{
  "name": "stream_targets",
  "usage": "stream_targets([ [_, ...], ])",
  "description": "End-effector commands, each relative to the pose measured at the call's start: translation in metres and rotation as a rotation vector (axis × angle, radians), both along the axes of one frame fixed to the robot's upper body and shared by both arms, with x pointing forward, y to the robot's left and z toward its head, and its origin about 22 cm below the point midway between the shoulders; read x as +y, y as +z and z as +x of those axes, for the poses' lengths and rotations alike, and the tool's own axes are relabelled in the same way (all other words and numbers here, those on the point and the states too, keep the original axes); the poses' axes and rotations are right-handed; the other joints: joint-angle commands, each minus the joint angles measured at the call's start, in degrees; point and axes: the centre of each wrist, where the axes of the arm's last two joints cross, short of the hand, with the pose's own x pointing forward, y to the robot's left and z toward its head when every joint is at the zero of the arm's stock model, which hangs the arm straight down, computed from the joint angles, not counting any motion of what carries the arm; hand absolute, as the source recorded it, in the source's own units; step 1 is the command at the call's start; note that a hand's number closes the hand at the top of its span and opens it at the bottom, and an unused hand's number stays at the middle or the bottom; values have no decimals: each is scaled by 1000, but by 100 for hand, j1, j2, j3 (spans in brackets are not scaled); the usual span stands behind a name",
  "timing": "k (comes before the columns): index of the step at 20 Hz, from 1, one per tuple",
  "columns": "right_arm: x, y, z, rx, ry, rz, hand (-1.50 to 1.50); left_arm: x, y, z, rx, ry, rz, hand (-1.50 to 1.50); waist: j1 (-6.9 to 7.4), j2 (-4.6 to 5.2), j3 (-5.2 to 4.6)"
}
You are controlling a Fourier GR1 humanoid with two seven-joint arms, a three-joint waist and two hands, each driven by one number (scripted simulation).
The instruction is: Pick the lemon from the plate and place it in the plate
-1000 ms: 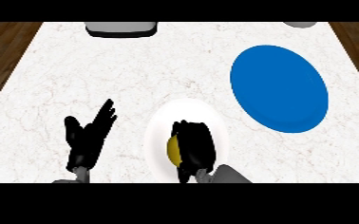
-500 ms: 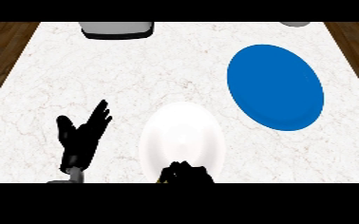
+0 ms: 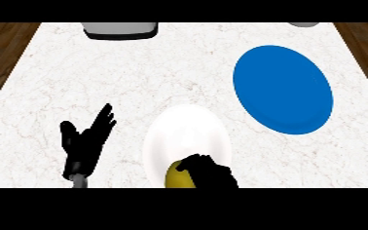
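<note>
At the six o'clock edge, the right hand curled round the lemon over the near rim of the white plate, apparently lifted for carrying to the blue plate at two o'clock. The left hand rested spread at eight o'clock on the marble counter, a grey container at eleven o'clock.

Two plates are lying on the surface: one white plate and one blue plate. One lemon is showing at the white plate's near edge. Two robot hands are showing: the left robot hand and the right robot hand. One grey object and one smaller grey object are sitting at the far edge.
</note>
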Motion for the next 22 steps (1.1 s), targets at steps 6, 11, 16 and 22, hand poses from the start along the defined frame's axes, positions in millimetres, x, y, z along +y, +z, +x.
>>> stream_targets([
  [6, -85, 41, 22, -106, -142, 329, 150, -10, -9, -2, 5, -19, 12, 0, 96, 56, 5],
  [11, -138, 26, 76, -165, -264, 286, 150, -8, 12, 5, -10, -42, -22, 0, 175, 53, 7],
  [16, -181, 23, 132, -217, -378, 296, 150, -5, -9, 5, 2, -30, -19, 0, 242, 90, 11],
  [22, -232, 5, 163, -208, -358, 295, 150, -2, -5, 12, -18, -24, -2, 0, 225, 92, 16],
])
